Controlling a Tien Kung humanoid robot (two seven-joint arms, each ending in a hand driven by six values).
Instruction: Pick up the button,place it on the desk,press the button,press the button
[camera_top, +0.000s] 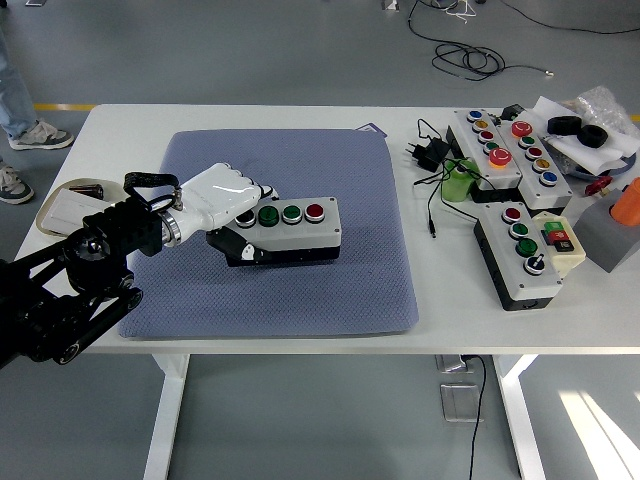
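A grey button box (296, 229) with a black base and a row of green and red buttons sits over the middle of the blue-grey mat (330, 290). My left hand (232, 207), white-shelled on a black arm, is shut on the box's left end, fingers over its top and thumb on the front side. Whether the box touches the mat or hangs just above it I cannot tell. The right arm is out of sight.
At the right lie three more large button boxes (522, 253) (500, 143), a small yellowish switch box, a black power adapter (431, 153) with cable, a green roll (459, 181) and a grey block (608, 235). A white dish (60, 205) sits at the left edge. A person's shoes (25, 135) show at top left.
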